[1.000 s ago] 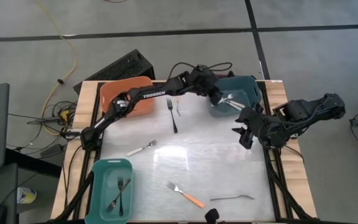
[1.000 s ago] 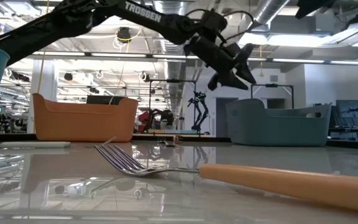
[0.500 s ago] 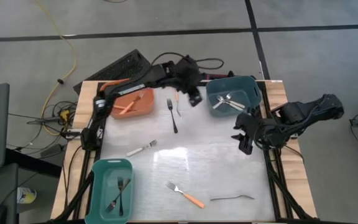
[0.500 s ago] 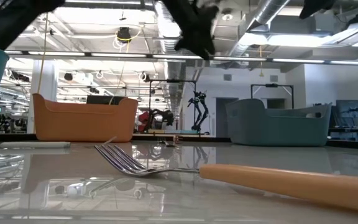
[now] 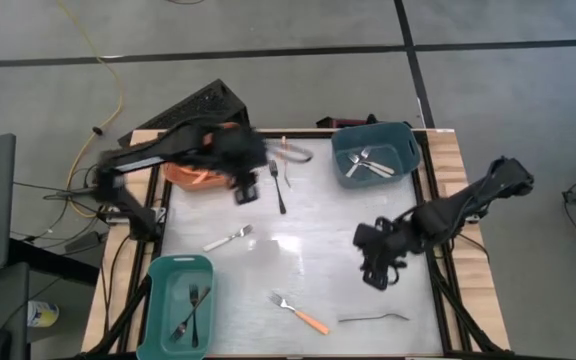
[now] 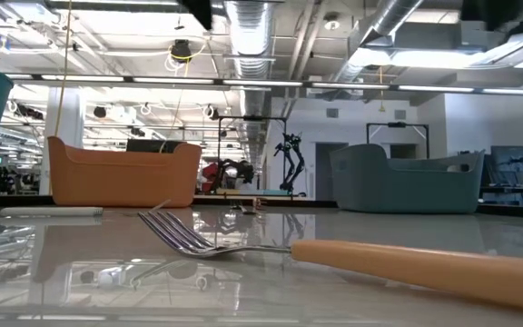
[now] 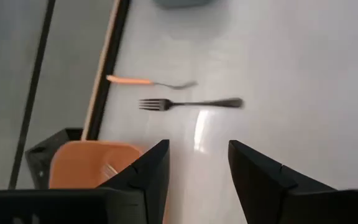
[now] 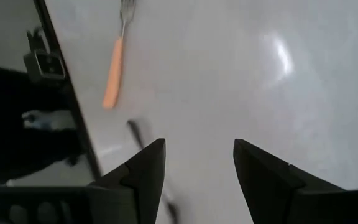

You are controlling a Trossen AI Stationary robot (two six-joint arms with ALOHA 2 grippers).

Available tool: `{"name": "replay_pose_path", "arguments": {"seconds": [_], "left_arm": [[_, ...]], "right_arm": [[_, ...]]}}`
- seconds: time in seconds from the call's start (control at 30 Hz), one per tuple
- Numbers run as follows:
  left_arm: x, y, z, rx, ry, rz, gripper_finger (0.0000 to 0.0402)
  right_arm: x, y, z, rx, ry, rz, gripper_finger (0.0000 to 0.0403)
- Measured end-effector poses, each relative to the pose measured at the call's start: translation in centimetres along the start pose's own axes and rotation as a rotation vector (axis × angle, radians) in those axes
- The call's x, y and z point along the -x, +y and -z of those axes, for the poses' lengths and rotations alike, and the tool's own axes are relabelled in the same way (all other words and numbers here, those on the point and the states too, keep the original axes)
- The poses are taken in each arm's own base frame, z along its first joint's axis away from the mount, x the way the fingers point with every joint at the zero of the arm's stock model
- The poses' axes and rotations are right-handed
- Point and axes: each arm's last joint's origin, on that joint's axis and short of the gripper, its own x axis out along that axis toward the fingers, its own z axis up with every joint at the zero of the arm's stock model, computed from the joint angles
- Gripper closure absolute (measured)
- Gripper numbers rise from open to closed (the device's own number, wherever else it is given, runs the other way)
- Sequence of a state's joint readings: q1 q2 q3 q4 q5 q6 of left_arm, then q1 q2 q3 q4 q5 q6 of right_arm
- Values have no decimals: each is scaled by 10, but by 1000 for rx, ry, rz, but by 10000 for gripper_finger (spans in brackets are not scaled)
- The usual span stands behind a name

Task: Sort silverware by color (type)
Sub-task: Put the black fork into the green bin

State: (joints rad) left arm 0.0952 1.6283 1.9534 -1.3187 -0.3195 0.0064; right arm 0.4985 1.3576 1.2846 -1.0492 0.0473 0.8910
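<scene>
My left gripper [image 5: 244,190] [image 7: 194,163] is open and empty, hovering beside the orange bin [image 5: 200,165] [image 7: 98,163], just left of a black fork [image 5: 279,187] [image 7: 188,104]. An orange-handled fork [image 5: 294,152] [image 7: 148,81] lies by the far edge. My right gripper [image 5: 374,268] [image 8: 197,163] is open and empty over the table's right half. Ahead of it lie another orange-handled fork [image 5: 301,315] [image 8: 115,70] [image 6: 352,256] and a dark fork [image 5: 373,318] [image 8: 138,134]. A white-handled fork [image 5: 228,238] lies flat left of centre.
A blue-grey bin [image 5: 373,155] [image 6: 402,180] at the far right corner holds silver forks. A teal bin [image 5: 180,300] at the near left corner holds two dark forks. The orange bin holds an orange-handled piece. A dark keyboard-like object [image 5: 193,105] lies beyond the far edge.
My left gripper has swung fast from over the blue-grey bin toward the table's left, past the far edge, and now hangs beside the orange bin. My right gripper has moved from the right edge toward the table's middle and near edge. The forks on the table have stayed put.
</scene>
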Motion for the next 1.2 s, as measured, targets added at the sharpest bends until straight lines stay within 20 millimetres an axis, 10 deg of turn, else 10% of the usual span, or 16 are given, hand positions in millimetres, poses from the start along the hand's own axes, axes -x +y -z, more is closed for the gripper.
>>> {"name": "replay_pose_path", "arguments": {"seconds": [0.53,1.2], "left_arm": [[1,-62,126,86,-455,304,252],[-1,-66,131,127,-428,317,252]], "right_arm": [[-94,73,53,40,292,-57,191],[-181,75,90,132,443,166,191]]}}
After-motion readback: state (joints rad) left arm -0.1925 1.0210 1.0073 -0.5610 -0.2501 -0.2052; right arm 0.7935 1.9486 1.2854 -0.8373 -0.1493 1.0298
